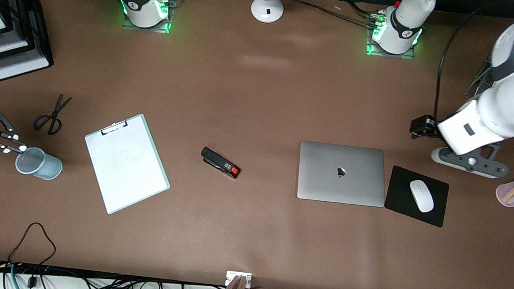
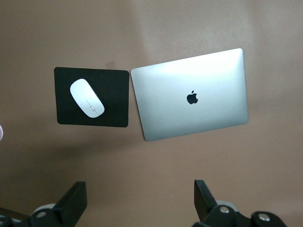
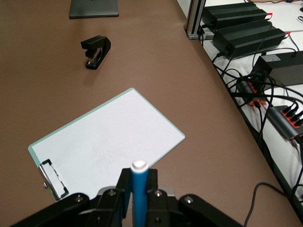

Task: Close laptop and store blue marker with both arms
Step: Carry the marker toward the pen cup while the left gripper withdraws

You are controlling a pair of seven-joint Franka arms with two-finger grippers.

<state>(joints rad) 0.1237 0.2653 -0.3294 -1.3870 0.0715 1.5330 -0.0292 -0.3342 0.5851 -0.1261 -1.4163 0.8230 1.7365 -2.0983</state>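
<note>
- Two grippers: left gripper [image 2: 137, 205], fingers apart, over bare worktop [image 1: 261, 93] by the shut laptop [image 1: 342, 174], centre-right of frame.
- Right gripper [image 1: 18, 147], clamped on the blue marker [image 3: 139, 191], beside a grey cup [image 1: 39, 163].
- Risk: marker may strike the rim and tip the cup.

Right gripper [image 3: 138, 198] clamped on blue marker [image 3: 139, 189], white end up, above clipboard [image 3: 106, 142] edge; black stapler [image 3: 96, 51] past clipboard; laptop [image 3: 93, 8] corner at frame edge; cables [image 3: 265, 90] off table

brown table [image 1: 261, 93], white lamp base [image 1: 267, 9]
</note>
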